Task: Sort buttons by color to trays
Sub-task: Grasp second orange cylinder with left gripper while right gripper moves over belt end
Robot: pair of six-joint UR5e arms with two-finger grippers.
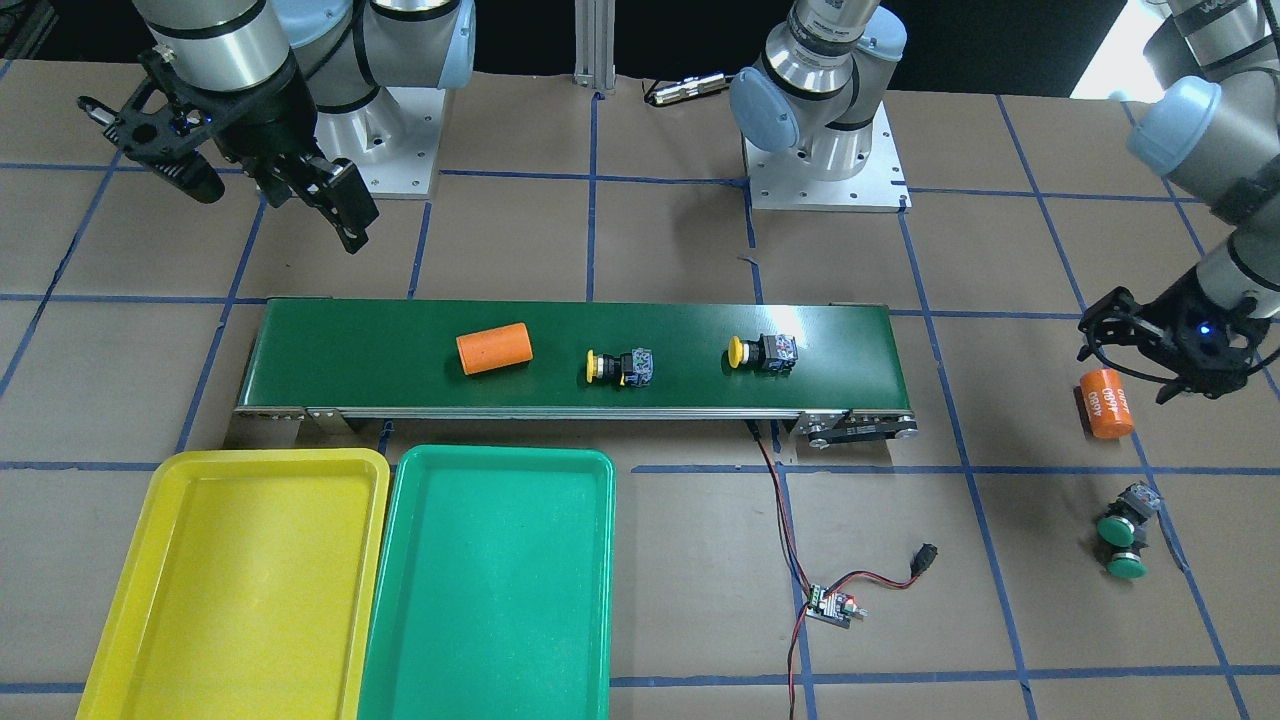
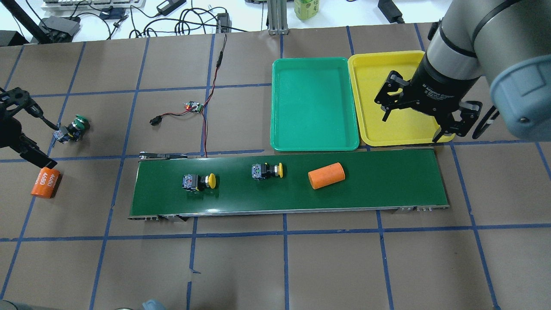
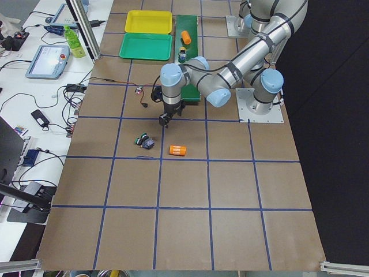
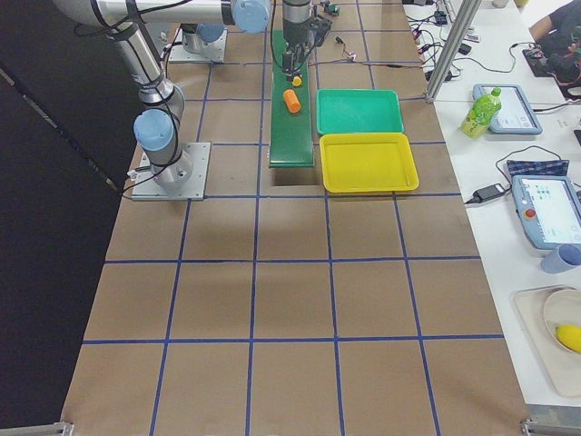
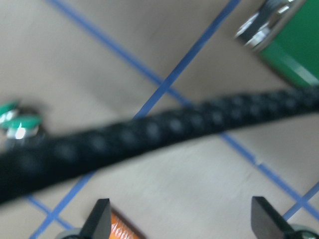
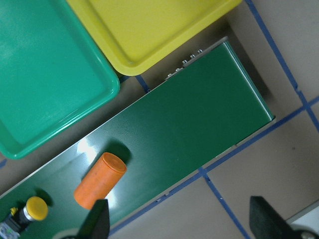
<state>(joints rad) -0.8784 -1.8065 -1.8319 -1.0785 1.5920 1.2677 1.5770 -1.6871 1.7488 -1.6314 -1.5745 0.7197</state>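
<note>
Left pincer [image 1: 1128, 368] wide apart, empty, near orange cylinder [image 1: 1105, 403]; right pincer [image 2: 410, 128] equally wide, empty, aloft near yellow tray [image 2: 387, 69].

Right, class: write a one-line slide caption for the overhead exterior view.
Two yellow push-buttons and an orange cylinder on the conveyor belt; green tray and yellow tray empty; right gripper open.

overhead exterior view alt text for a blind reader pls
A dark-green conveyor belt carries two yellow buttons and an orange cylinder; beyond it sit an empty green tray and yellow tray, side by side. The right hand hangs open over the yellow tray, and the left hand, far left, is near green buttons and another orange cylinder.
</note>
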